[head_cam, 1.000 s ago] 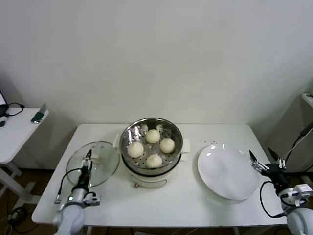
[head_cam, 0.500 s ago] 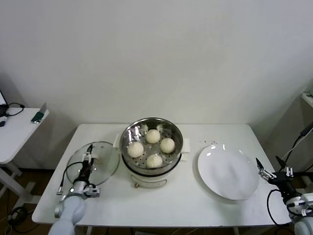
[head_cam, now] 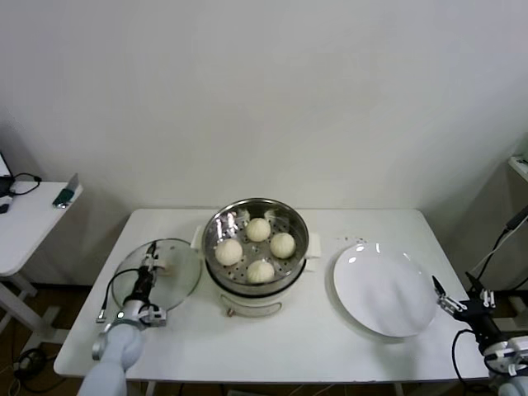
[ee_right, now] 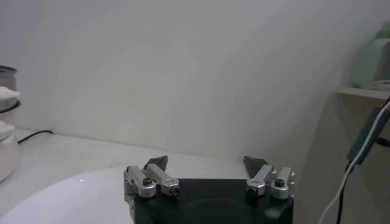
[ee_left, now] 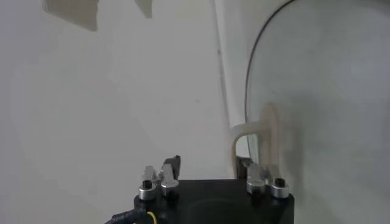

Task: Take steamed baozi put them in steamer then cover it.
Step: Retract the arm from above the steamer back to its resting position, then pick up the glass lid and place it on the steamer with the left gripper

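Note:
The steamer [head_cam: 247,295] stands mid-table with several pale steamed baozi [head_cam: 228,252] on its perforated tray. To its left the cover [head_cam: 177,280], a clear glass lid, lies flat on the table. My left gripper [head_cam: 148,264] hangs low over it, right beside the white bar handle [head_cam: 163,266]. In the left wrist view the jaws of that gripper [ee_left: 208,164] stand apart, bare table shows between them, and the handle [ee_left: 256,128] rises by one fingertip. My right gripper [head_cam: 459,299] is open and empty off the plate's right edge, as the right wrist view [ee_right: 206,163] also shows.
An empty white plate [head_cam: 384,289] lies right of the steamer. A small side table [head_cam: 25,223] with cables and a green object [head_cam: 64,195] stands at the far left. A shelf [ee_right: 365,91] and hanging cable are at the far right.
My left gripper slid forward over the cover toward its handle, and its jaws narrowed. My right gripper drew back from the plate's edge toward the table's front right corner.

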`<control>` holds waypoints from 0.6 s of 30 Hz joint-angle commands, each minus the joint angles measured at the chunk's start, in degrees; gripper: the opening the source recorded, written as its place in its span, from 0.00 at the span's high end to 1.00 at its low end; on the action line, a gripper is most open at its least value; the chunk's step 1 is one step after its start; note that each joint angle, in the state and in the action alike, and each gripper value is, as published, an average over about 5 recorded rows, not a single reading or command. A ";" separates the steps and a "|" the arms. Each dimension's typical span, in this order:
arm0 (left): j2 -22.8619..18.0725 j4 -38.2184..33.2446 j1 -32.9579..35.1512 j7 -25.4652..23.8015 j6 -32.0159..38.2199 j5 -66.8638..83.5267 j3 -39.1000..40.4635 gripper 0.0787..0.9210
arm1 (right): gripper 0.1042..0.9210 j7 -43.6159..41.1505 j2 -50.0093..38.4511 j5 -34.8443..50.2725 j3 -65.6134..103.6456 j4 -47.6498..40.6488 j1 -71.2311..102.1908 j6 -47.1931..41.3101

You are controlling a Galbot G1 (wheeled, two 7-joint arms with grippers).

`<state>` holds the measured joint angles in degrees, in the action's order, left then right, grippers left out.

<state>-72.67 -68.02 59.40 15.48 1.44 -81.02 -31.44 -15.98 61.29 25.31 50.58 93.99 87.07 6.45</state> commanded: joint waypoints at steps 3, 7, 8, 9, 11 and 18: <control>0.04 2.26 -1.12 0.38 1.51 1.30 0.16 0.48 | 0.12 -0.79 0.86 -1.54 0.19 -1.00 -0.27 0.85; 0.11 1.46 -0.80 0.43 1.59 1.88 0.21 0.62 | 0.12 -1.21 1.09 -2.05 0.20 -1.26 -0.41 1.28; 0.22 0.88 -0.55 0.41 1.50 2.13 0.23 0.65 | 0.12 -1.27 1.13 -2.18 0.17 -1.28 -0.46 1.30; 0.36 0.22 -0.24 0.36 1.39 2.41 0.27 0.69 | 0.12 -1.26 1.15 -2.26 0.13 -1.29 -0.52 1.29; 0.90 -1.81 0.81 0.14 0.93 3.22 0.45 0.75 | 0.12 -1.22 1.21 -2.42 0.03 -1.39 -0.72 1.27; 4.59 -14.89 7.72 -1.67 -4.52 8.57 0.86 0.91 | 0.12 -1.16 1.03 -2.55 0.08 -1.85 -1.39 1.28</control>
<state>-71.13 -70.35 61.04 14.95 1.50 -77.35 -30.70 -17.03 62.37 23.07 50.57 92.41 85.91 7.57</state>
